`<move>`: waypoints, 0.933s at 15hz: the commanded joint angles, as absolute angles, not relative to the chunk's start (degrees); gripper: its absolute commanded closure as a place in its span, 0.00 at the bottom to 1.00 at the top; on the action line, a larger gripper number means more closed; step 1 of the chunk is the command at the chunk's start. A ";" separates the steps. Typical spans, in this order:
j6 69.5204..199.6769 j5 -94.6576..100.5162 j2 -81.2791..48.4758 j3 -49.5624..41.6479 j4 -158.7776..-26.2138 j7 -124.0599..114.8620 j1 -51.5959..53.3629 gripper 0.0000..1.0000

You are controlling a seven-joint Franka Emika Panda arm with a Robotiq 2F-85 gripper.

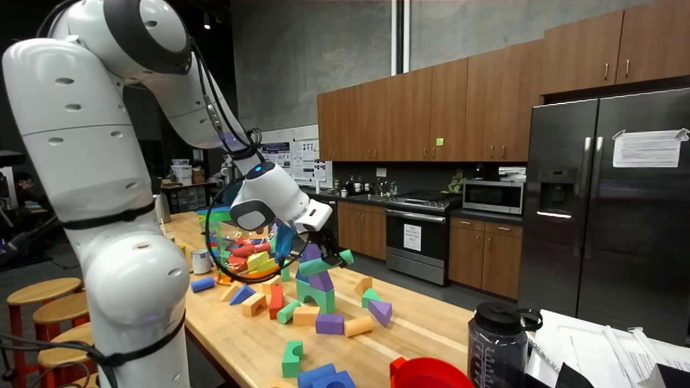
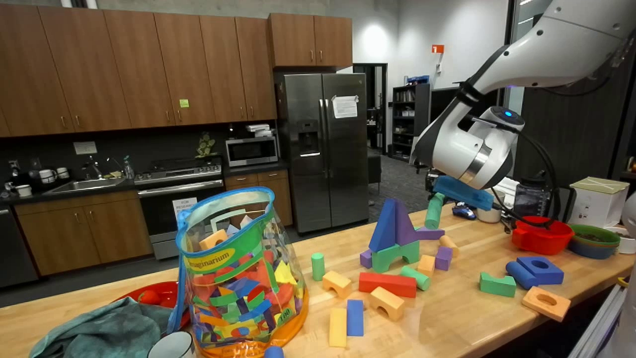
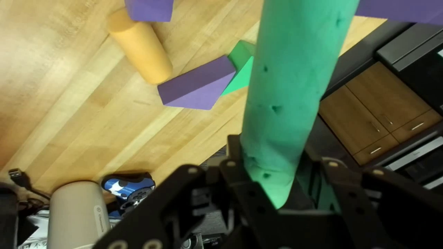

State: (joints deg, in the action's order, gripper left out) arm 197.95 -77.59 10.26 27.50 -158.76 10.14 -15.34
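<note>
One pitted green cylinder (image 3: pixel 294 86) clamped in black gripper (image 3: pixel 271 150) above striped wooden tabletop (image 3: pixel 86 121).

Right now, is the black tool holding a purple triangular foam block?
No, in the wrist view the tool grips a green foam cylinder instead.

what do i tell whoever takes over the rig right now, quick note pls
Hand: shut on a green foam-looking cylinder, held above the wooden table.
Things: a green foam-looking arch bears a blue triangular block and a purple triangular block, both upright; loose blocks sit around it.
Done: cylinder gripped and off the table; two triangular blocks standing on the arch.
Left: cylinder not yet set down or released.
</note>
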 commanded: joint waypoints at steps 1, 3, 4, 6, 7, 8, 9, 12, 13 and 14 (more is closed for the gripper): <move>197.95 -82.96 14.88 34.94 -159.45 9.45 -20.76 0.85; 197.96 -85.93 16.37 39.31 -159.41 9.33 -23.43 0.85; 197.96 -87.39 17.15 41.43 -159.42 9.23 -24.62 0.85; 197.96 -90.60 18.82 46.47 -159.32 9.38 -27.75 0.85; 197.97 -92.22 19.75 49.15 -159.29 9.30 -29.34 0.85; 197.97 -93.96 20.88 51.97 -159.30 9.20 -31.05 0.85; 197.97 -95.67 21.74 54.61 -159.26 9.29 -32.58 0.85; 197.98 -100.82 24.40 63.12 -159.15 8.63 -36.82 0.85; 197.98 -102.99 25.21 65.72 -159.06 8.94 -37.82 0.85; 197.98 -104.59 26.08 68.36 -159.17 8.44 -38.79 0.85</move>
State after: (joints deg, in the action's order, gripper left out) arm 197.98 -99.83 22.14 61.57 -158.79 9.40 -35.36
